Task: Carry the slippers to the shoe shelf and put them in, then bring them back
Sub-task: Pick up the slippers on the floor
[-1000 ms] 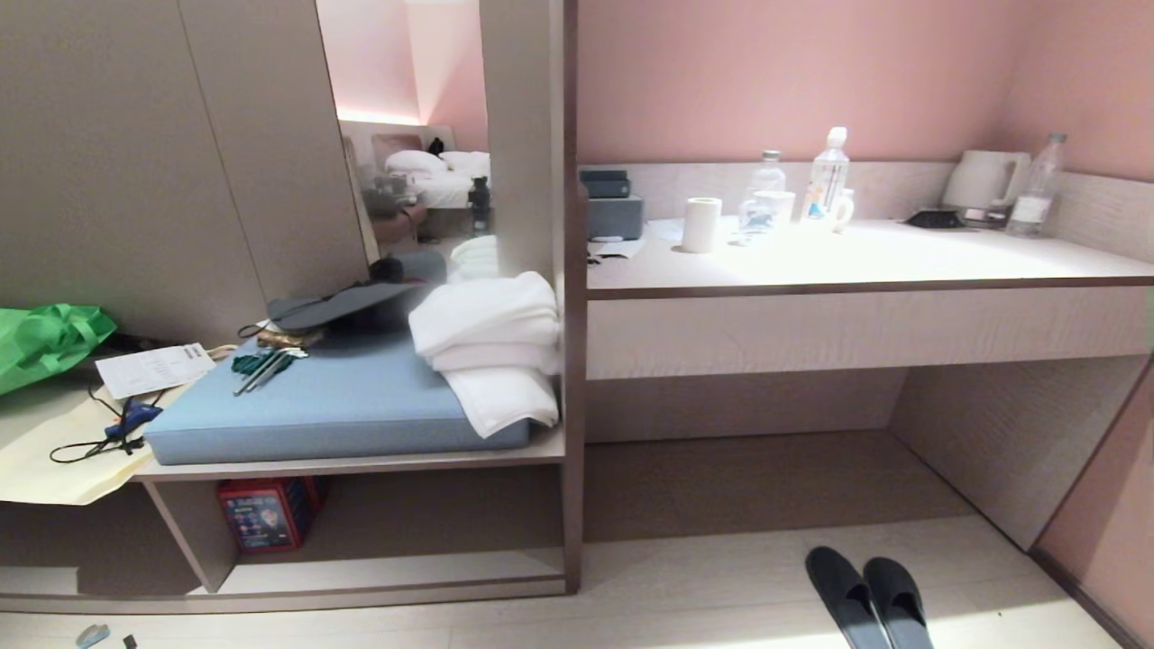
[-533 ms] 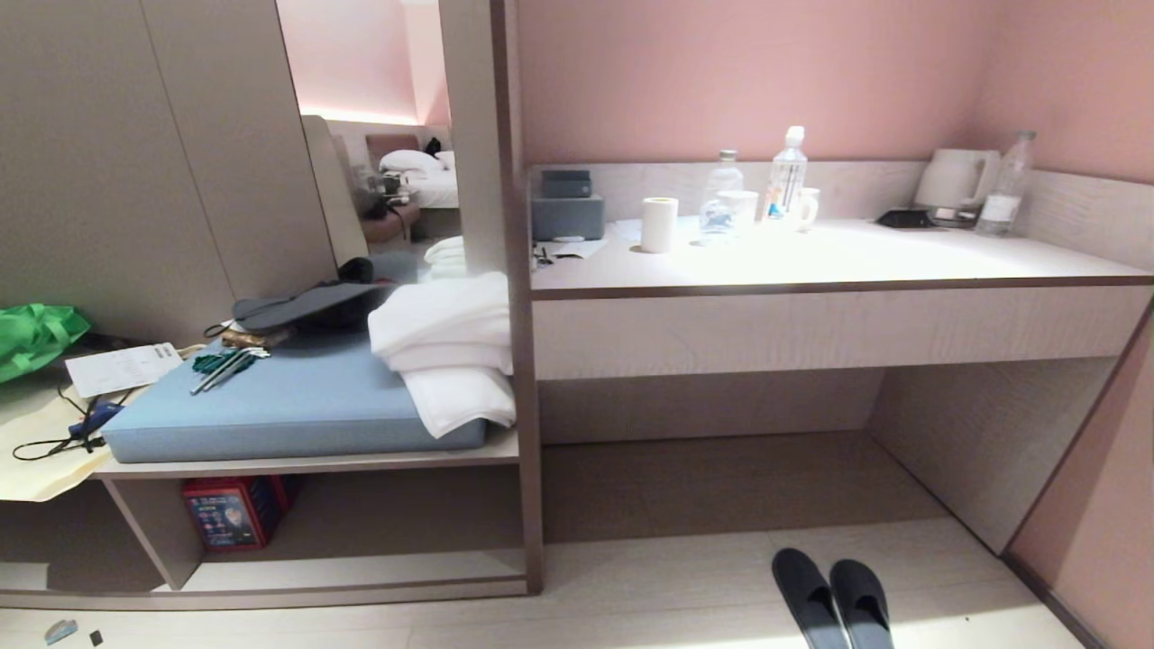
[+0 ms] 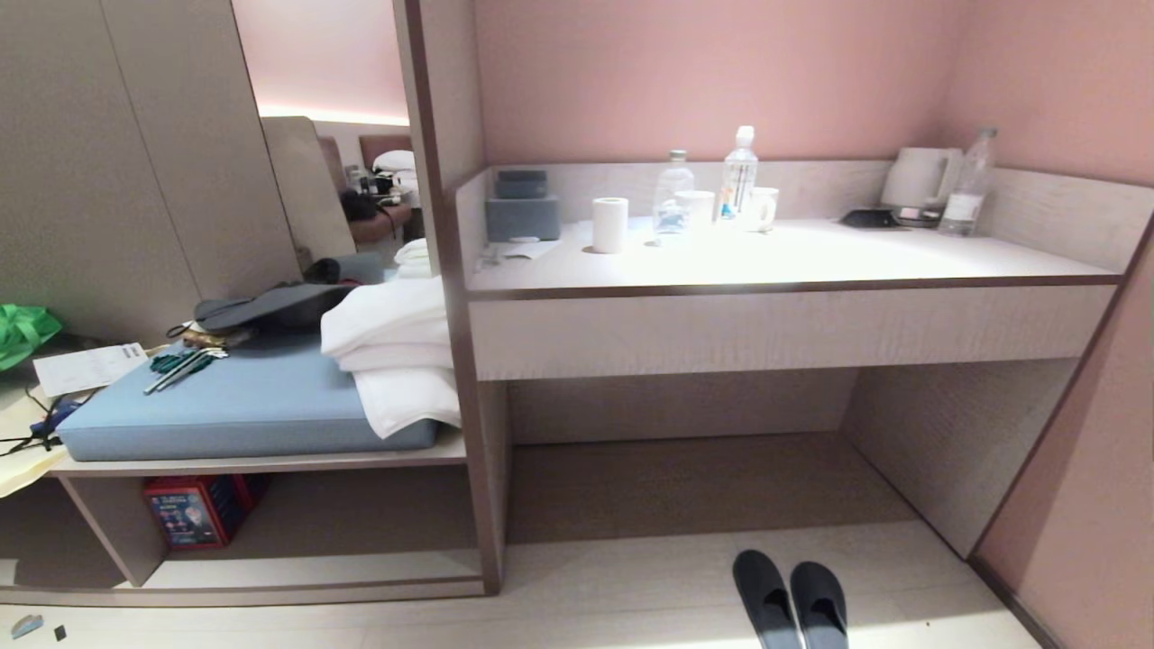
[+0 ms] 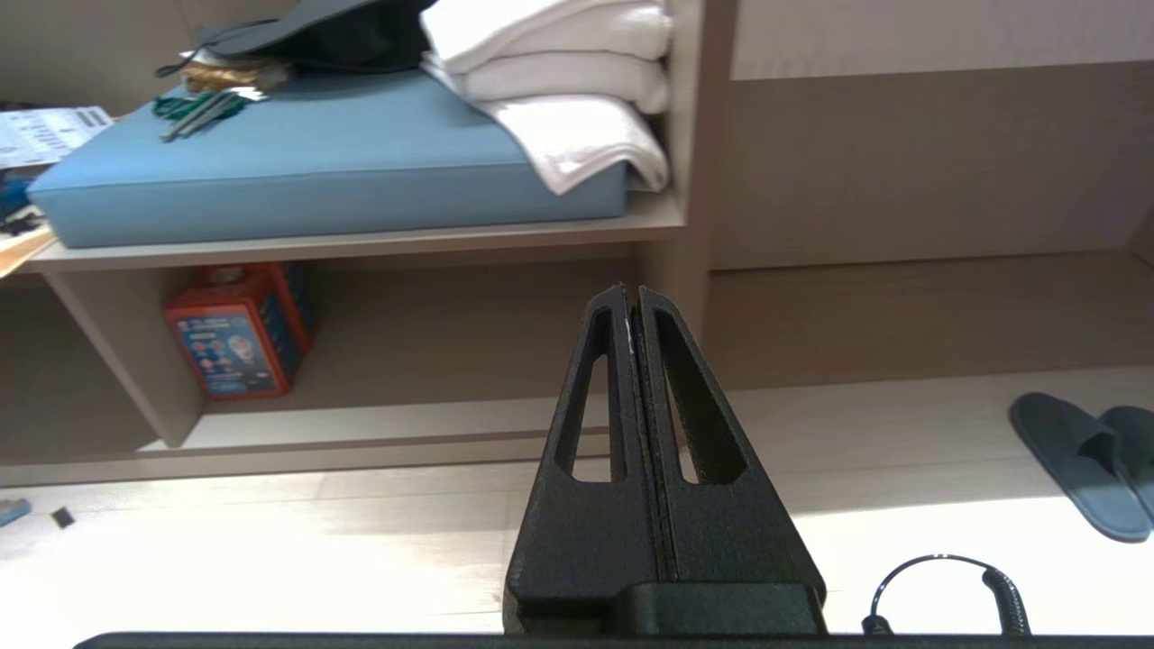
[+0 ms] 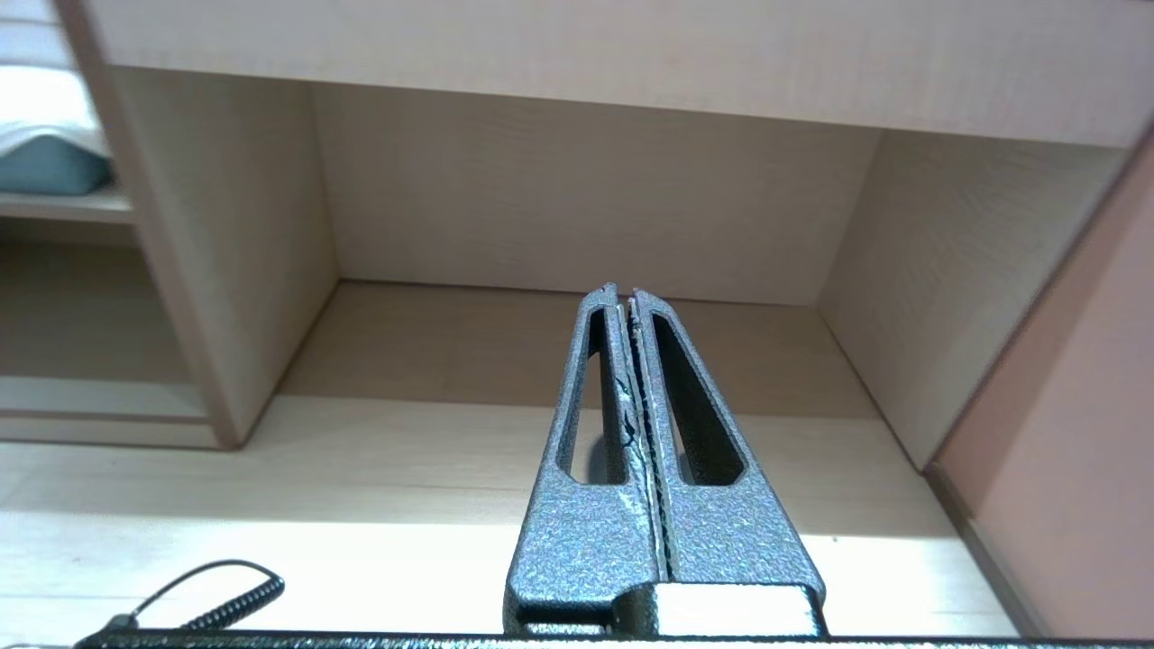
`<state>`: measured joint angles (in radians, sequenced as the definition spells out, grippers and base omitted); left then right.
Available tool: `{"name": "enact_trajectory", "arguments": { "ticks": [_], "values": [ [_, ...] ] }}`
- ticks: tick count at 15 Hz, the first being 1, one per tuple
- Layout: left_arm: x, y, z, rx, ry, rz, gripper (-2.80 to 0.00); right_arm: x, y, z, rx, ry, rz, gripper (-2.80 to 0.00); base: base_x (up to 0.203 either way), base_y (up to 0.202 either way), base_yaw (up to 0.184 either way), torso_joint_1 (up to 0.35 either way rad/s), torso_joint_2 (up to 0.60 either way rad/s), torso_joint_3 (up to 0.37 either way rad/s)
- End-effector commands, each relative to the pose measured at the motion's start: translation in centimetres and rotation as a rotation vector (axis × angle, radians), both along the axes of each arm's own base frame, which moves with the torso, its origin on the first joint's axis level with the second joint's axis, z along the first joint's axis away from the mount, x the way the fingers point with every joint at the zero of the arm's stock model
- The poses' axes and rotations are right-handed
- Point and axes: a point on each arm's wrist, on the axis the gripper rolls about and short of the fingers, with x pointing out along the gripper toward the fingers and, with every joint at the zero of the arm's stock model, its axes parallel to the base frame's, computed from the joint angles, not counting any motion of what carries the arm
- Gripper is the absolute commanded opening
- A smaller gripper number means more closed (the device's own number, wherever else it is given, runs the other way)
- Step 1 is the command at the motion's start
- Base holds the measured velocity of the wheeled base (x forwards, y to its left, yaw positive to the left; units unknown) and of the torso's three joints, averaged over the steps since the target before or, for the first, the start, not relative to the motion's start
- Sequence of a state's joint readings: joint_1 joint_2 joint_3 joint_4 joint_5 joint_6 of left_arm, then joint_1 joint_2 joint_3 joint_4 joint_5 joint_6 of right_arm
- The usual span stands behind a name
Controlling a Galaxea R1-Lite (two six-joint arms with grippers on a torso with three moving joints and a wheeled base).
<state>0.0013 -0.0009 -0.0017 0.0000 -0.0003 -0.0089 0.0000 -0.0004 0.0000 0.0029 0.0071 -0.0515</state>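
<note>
The pair of dark slate-grey fabric slide slippers (image 3: pixel 792 599) is lying side by side on the pale floor, in front of the tall desk recess and well apart from the low open grey-beige laminate shoe shelf (image 3: pixel 311 570) to their left. Neither arm is showing in the head view. The left gripper (image 4: pixel 634 302) and the right gripper (image 5: pixel 624 302) are both hanging above the floor with jaws pressed together, holding nothing. The pickup looks not yet begun; next, a gripper needs opening and lowering onto the slippers.
</note>
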Motion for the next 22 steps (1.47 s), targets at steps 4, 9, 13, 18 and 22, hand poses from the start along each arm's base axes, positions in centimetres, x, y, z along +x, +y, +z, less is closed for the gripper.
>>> {"name": "enact_trajectory", "arguments": {
  "ticks": [4, 9, 13, 18, 22],
  "values": [
    [0.01, 0.0, 0.0, 0.0, 0.001, 0.001, -2.8, 0.01, 0.0, -0.04, -0.001, 0.002, 0.001, -2.8, 0.0, -0.088, 0.002, 0.003, 0.0, 0.001],
    [0.01, 0.0, 0.0, 0.0, 0.001, 0.001, -2.8, 0.0, 0.0, 0.0, 0.001, 0.001, -0.001, -2.8, 0.0, 0.0, 0.0, 0.0, 0.0, 0.0],
    [0.0, 0.0, -0.02, 0.001, 0.006, 0.001, -2.8, 0.0, 0.0, 0.0, -0.001, 0.001, 0.001, -2.8, 0.0, 0.0, 0.0, 0.0, 0.0, -0.033],
    [0.0, 0.0, 0.01, 0.001, 0.003, 0.001, -2.8, 0.01, 0.0, -0.02, -0.002, 0.001, 0.001, -2.8, 0.0, 0.0, 0.0, 0.003, 0.0, -0.173],
    [0.0, 0.0, -0.02, 0.001, 0.006, 0.001, -2.8, 0.0, 0.0, 0.0, -0.001, 0.001, -0.001, -2.8, 0.0, 0.0, 0.0, 0.002, 0.0, -0.196]
  ]
}}
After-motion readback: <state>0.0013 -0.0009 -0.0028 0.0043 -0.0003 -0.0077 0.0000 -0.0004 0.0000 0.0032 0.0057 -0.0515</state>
